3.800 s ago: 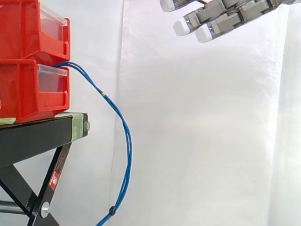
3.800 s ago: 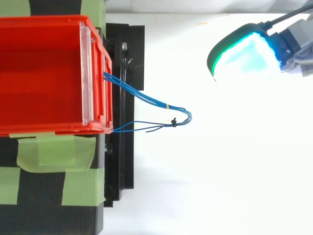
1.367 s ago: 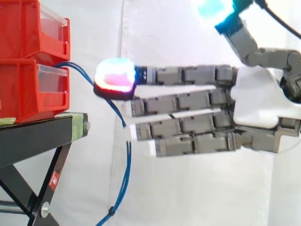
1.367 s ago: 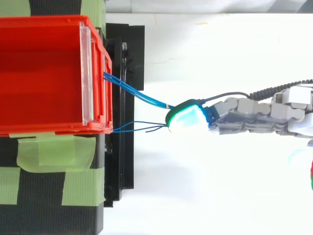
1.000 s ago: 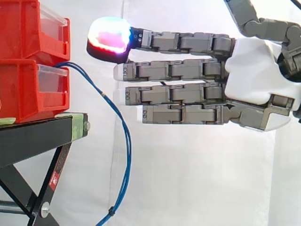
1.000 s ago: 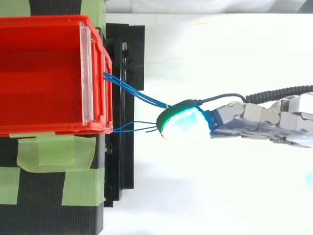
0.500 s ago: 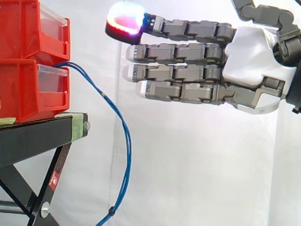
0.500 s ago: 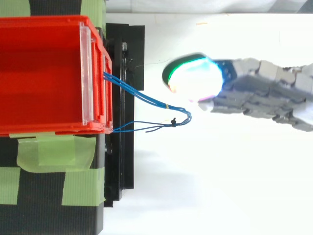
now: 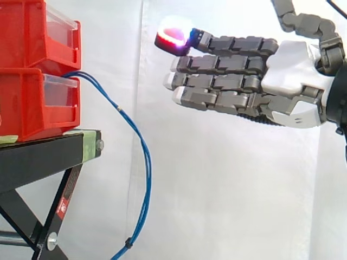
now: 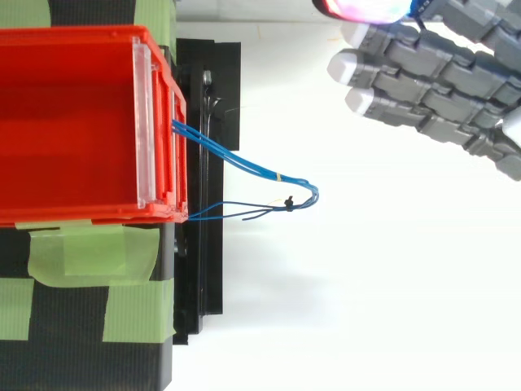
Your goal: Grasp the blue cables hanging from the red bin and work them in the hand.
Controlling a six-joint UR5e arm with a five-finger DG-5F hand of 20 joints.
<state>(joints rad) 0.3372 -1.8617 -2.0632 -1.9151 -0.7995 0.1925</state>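
Where the blue cables leave the front of the lower red bin, they arch outward past the front edge of the black stand and hang below it in a long curve, running out at the bottom of the side view; a small pale band sits on the upper stretch; a black cable tie binds the strands low down. An upper red bin is stacked on the lower one; both sit at the stand's front edge; a clear panel crosses the upper bin's front, as seen from above. In the top view the cables form a narrow loop projecting beyond the stand; strips of green tape lie on the stand beside the bin. The hand hangs in the air to the right of the cables and above their bend, clear of them and touching nothing; its fingers are straight, laid side by side and pointing toward the bins, with nothing between them; the thumb is raised away from the palm. The uppermost fingertip glows red and magenta; the others are pale. A white curtain backs the arrangement.
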